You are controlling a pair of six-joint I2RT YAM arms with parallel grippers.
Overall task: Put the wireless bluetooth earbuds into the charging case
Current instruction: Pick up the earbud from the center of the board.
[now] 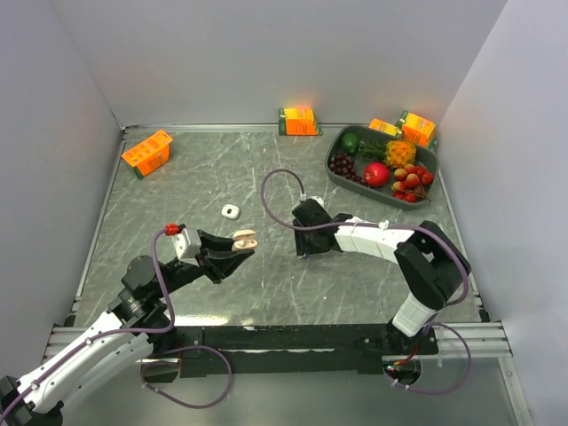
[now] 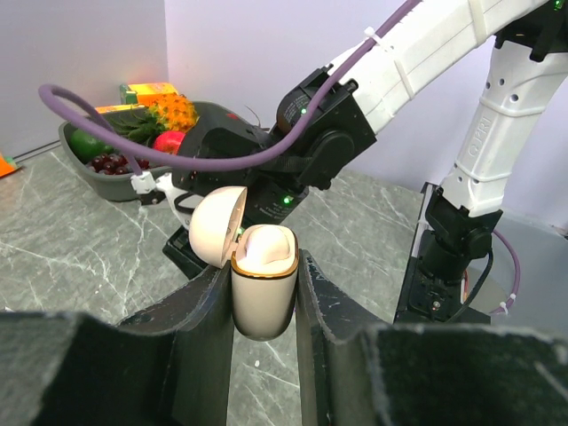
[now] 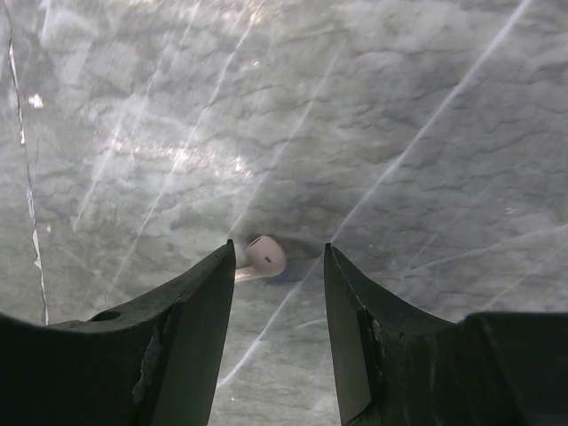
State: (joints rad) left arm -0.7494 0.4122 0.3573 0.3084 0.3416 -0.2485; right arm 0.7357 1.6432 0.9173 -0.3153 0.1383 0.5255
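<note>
Here, the left tool is clamping the beige charging case upright, lid hanging open, above the table's near-left part. A small white case is lying just beyond it. Toward the middle, the right tool is pointing down with its fingers apart, and one pale earbud is lying on the table between them, close to one finger.
</note>
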